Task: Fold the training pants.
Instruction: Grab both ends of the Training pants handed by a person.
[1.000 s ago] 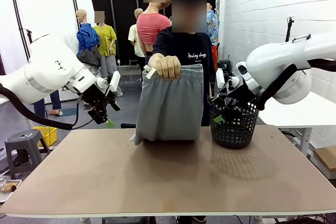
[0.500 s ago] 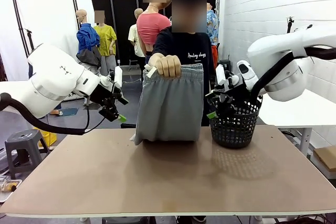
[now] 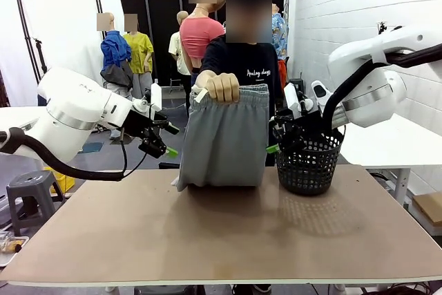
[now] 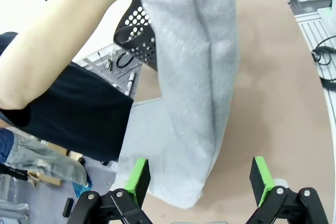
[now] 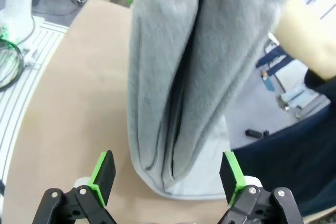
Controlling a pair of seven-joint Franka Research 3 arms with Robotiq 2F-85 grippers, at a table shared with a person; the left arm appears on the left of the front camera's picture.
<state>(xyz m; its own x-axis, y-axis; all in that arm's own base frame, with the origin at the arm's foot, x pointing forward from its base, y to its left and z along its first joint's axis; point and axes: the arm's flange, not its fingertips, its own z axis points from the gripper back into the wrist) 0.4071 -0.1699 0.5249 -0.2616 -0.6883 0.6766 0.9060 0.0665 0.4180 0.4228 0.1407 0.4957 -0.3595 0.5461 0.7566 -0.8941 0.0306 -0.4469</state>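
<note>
A person's hand (image 3: 221,86) holds the light grey training pants (image 3: 224,139) up by the waistband at the far side, and their lower end rests on the table (image 3: 207,240). My left gripper (image 3: 168,141) hovers open just left of the pants. My right gripper (image 3: 274,137) hovers open just right of them, in front of the basket. In the left wrist view the pants (image 4: 197,77) hang ahead of the open left gripper (image 4: 199,177). In the right wrist view the pants (image 5: 189,72) hang ahead of the open right gripper (image 5: 167,174). Neither gripper touches the cloth.
A black mesh basket (image 3: 308,167) stands on the table right of the pants, close behind the right gripper; it also shows as the basket (image 4: 136,35) in the left wrist view. The person's forearm (image 4: 58,51) reaches over from the far side. The near half of the table is bare.
Both arms have swung inward toward the hanging pants, the left gripper moving right and the right gripper moving left. The person's hand and the pants have stayed still.
</note>
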